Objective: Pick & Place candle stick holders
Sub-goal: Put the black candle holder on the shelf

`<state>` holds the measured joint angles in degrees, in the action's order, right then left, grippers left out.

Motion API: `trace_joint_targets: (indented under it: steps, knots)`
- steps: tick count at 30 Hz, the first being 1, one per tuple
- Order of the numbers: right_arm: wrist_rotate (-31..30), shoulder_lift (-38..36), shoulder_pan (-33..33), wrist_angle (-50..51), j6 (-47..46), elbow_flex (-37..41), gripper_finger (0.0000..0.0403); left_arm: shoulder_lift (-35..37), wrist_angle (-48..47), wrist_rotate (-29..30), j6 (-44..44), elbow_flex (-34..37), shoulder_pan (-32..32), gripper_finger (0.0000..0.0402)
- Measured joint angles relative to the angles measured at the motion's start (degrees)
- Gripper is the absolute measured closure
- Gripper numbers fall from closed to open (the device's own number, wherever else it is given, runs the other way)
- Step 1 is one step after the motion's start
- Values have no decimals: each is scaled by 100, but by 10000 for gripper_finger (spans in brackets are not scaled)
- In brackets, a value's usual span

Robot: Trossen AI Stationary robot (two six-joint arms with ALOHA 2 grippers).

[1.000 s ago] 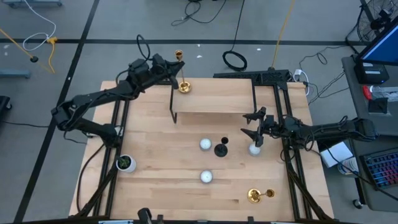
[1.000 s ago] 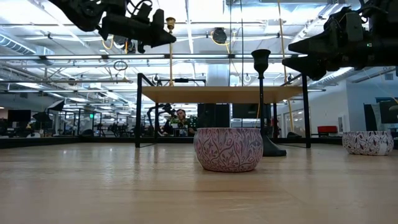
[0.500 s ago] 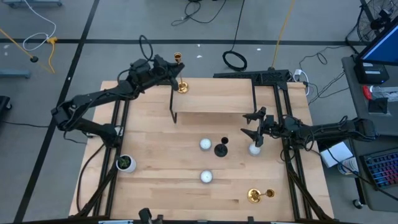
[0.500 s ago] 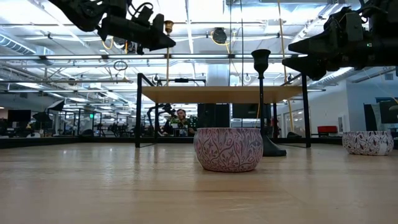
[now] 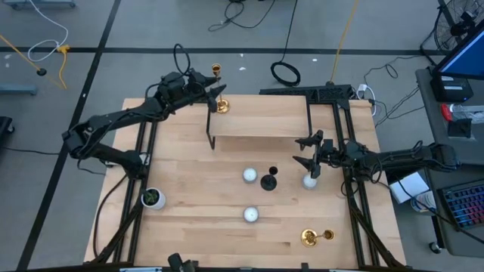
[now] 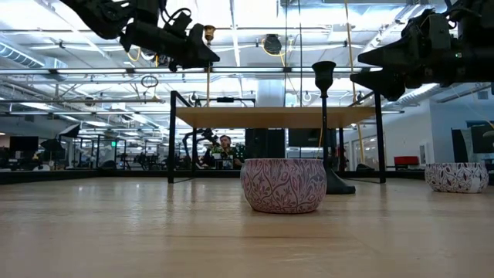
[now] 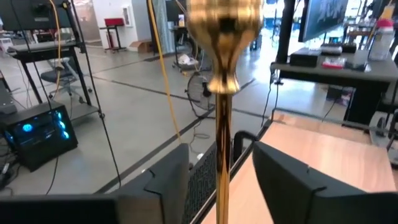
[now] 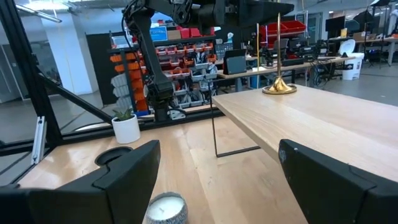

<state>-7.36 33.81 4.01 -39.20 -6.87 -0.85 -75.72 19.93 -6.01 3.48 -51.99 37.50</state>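
A gold candle stick holder (image 5: 219,97) stands upright with its round base (image 8: 278,89) on the far left corner of the raised wooden shelf (image 5: 261,121). My left gripper (image 5: 209,94) is open, one finger on each side of its shaft (image 7: 221,155), with a gap on both sides. The black candle stick holder (image 5: 270,180) stands on the table in front of the shelf. A second gold one (image 5: 316,236) stands upright near the front right. My right gripper (image 5: 310,159) hangs open above a white candle (image 8: 165,208).
Two more white candles (image 5: 249,175) (image 5: 250,214) sit mid-table. A white pot with a green plant (image 5: 153,198) stands at the left. The shelf's thin black legs (image 5: 209,132) stand on the table. Bare wood lies at the near left.
My left gripper has opened and let go of the gold candle stick holder's shaft. The holder stays upright on the shelf's far left corner.
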Motion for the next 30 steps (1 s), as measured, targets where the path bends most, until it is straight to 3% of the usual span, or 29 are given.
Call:
trace_joint_targets:
  steps: [7, 15, 21, 26, 30]
  knots:
    - [55, 3, 0, 109, -166, -1, 78, 495, -801, 3, 440, 0, -60, 179]
    - [1203, 98, -98, 213, -163, 0, 78, 1694, -2361, -1, 528, 0, -364, 179]
    - [1019, 575, -544, -165, -198, -2, 78, 2553, -3032, -88, 514, 0, -828, 179]
    - [993, 1139, -881, -392, -92, -86, 78, 3100, -3187, -772, 321, 0, -1280, 179]
    - [504, 1736, -1108, -388, -96, -320, 78, 3382, -3233, -939, 197, 0, -1619, 179]
